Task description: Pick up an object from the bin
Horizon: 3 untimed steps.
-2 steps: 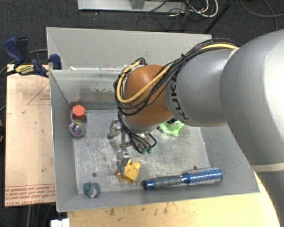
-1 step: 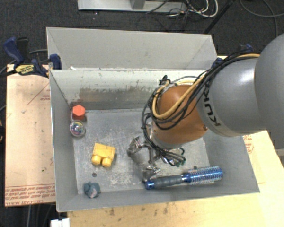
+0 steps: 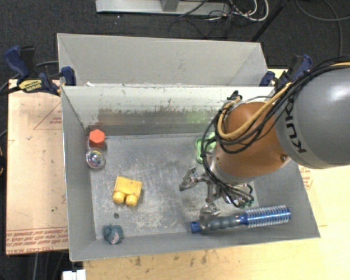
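Observation:
My gripper (image 3: 200, 195) hangs low over the right half of the bin floor, open, with nothing between its fingers. One fingertip (image 3: 188, 183) points left over bare floor. The other fingertip (image 3: 211, 207) stands just above the handle end of a blue bottle brush (image 3: 242, 217), which lies flat along the front wall; whether it touches the brush I cannot tell. A green thing (image 3: 202, 148) peeks out behind the wrist, mostly hidden.
A yellow block (image 3: 127, 191) lies left of centre. A red cap-like piece (image 3: 97, 137) and a shiny ball (image 3: 95, 158) sit by the left wall. A small grey-blue lump (image 3: 112, 233) rests in the front left corner.

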Available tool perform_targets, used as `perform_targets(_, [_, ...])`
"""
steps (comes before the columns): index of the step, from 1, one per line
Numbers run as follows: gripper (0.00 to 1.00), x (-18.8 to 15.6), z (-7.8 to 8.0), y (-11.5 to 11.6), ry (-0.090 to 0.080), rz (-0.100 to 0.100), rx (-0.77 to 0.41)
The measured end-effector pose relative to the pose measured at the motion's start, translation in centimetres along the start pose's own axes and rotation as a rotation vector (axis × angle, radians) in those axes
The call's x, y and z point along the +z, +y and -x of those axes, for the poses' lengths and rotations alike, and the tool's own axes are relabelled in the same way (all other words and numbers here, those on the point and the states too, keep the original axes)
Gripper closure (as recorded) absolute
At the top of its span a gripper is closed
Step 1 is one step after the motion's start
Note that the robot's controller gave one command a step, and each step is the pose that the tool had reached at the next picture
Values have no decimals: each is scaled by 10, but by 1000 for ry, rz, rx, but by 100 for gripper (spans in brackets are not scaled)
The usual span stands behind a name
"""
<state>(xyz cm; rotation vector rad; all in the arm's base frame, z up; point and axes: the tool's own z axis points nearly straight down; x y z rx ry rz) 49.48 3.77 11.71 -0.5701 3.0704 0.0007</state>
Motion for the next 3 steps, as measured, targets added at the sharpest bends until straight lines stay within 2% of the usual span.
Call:
perform_targets(1, [0, 39, -14, -17, -5, 0, -94])
perform_targets(2, [100, 40, -17, -17, 5, 2, -94])
perform_targets(3, [100, -134, 27, -67, 9, 2, -404])
